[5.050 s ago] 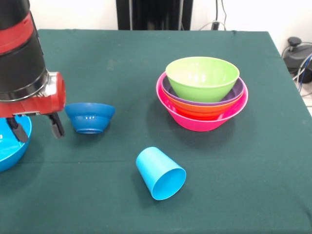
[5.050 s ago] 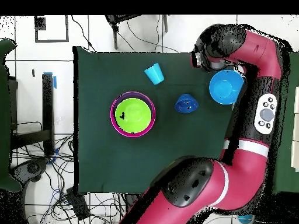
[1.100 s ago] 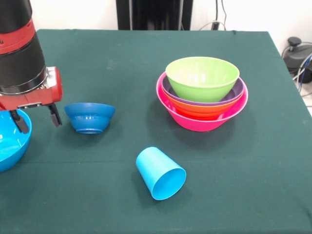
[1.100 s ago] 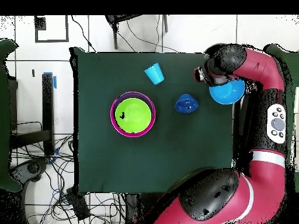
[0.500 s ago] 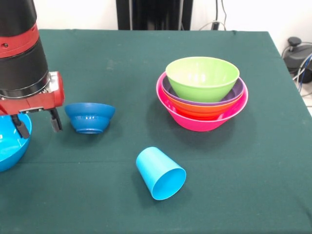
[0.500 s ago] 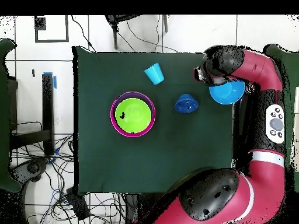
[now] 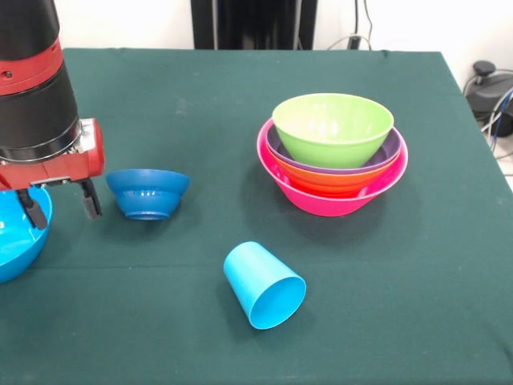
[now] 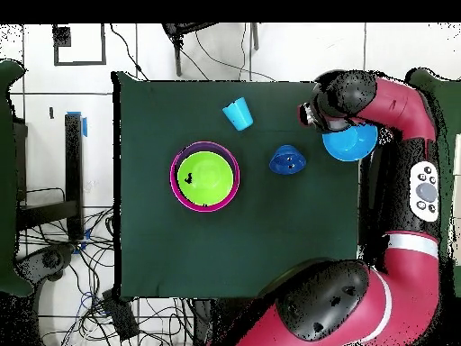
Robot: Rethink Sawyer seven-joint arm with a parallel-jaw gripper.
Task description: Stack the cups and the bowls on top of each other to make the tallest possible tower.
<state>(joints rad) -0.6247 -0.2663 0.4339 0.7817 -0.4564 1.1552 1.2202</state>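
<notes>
The tower (image 7: 333, 152) is a nest of four bowls: lime green (image 7: 333, 124) in purple, in orange, in the wide pink base (image 7: 321, 196); it also shows in the overhead view (image 8: 205, 176). A sky blue cup (image 7: 263, 285) (image 8: 238, 113) lies on its side, mouth towards the table's near edge. A small dark blue bowl (image 7: 147, 192) (image 8: 287, 159) stands alone. My gripper (image 7: 61, 204) (image 8: 315, 115) is open, its fingers either side of the rim of the sky blue bowl (image 7: 12, 237) (image 8: 351, 142) at the left edge. The yellow-green cup and the small orange bowl are out of view.
The dark green tablecloth (image 7: 401, 305) covers the table. The dark blue bowl stands close to the right of my gripper. Cables and a black device (image 7: 485, 84) lie off the table's right edge. The arm (image 8: 405, 117) reaches over the table's right side in the overhead view.
</notes>
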